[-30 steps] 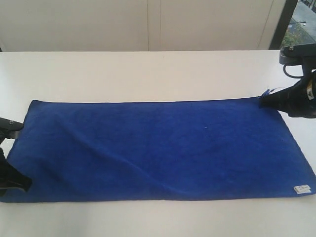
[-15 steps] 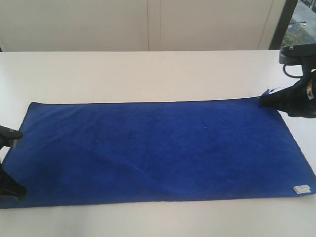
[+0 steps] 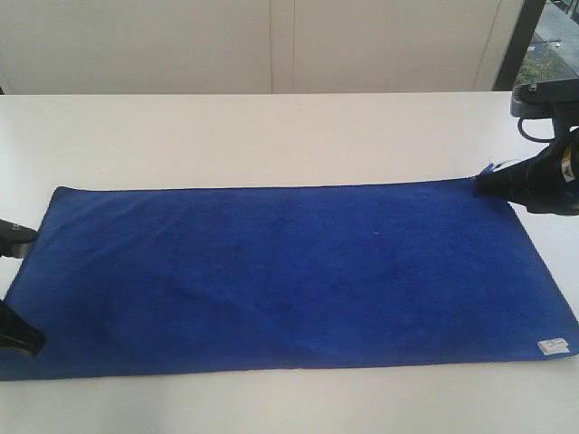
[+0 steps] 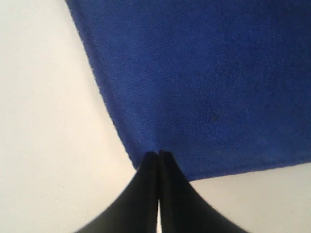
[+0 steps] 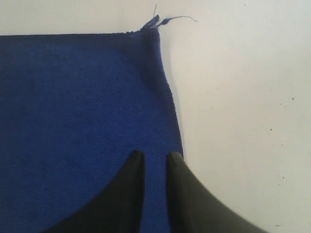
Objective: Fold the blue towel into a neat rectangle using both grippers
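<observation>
The blue towel [image 3: 289, 276] is lying flat and fully spread on the white surface [image 3: 271, 136], its long side running across the exterior view and its white label [image 3: 553, 345] sitting at the near right corner. My left jaws are pressing tight together right at the hem beside the near left corner. I cannot tell whether they are biting cloth or only touching its edge. My right jaws are standing narrowly apart in the air above the short right edge, just short of the far right corner, with blue showing in the gap. No pinch of cloth is clamped there. What is worrying me is the lift. If the left jaws are gripping only the outermost fringe, the soft pile is likely to slide out as soon as weight comes on it, and that end will drop. The right jaws are hovering back from the corner itself, so I am expecting the free tip, with its loose thread [image 5: 177, 18], to droop and fold under as a dog-ear. I am also working at opposite corners, one near and one far. Raising both at once risks twisting the towel on the diagonal and not folding it edge to edge.
</observation>
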Controlling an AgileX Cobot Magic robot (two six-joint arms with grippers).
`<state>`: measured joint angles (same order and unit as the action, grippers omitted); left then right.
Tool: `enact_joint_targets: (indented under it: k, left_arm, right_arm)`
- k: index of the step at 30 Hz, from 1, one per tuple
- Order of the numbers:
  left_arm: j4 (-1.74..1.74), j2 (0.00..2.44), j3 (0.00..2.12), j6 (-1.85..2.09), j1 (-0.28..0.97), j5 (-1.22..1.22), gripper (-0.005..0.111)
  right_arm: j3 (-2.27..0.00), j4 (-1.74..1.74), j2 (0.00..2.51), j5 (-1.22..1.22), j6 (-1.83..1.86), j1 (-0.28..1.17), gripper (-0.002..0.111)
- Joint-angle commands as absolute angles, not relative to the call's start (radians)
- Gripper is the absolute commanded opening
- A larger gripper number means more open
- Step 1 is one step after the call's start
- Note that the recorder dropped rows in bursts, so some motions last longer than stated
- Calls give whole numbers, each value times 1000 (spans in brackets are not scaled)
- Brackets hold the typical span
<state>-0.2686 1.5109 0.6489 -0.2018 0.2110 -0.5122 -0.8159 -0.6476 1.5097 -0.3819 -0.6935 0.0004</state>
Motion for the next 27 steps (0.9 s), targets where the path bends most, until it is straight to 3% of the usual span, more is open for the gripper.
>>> enact_joint_targets:
  k: [1,13,27]
  left_arm:
    - [-251,1442,663,-204,210,-550,0]
    - [-217,1238,664,-204,210,-487,0]
    - [-206,1233,697,-206,210,-471,0]
  right_arm:
    - [-812,-648,1502,-401,-683,0,17]
    - [-812,-617,1502,-405,-657,0,17]
    - [-837,-517,1509,-419,-560,0,17]
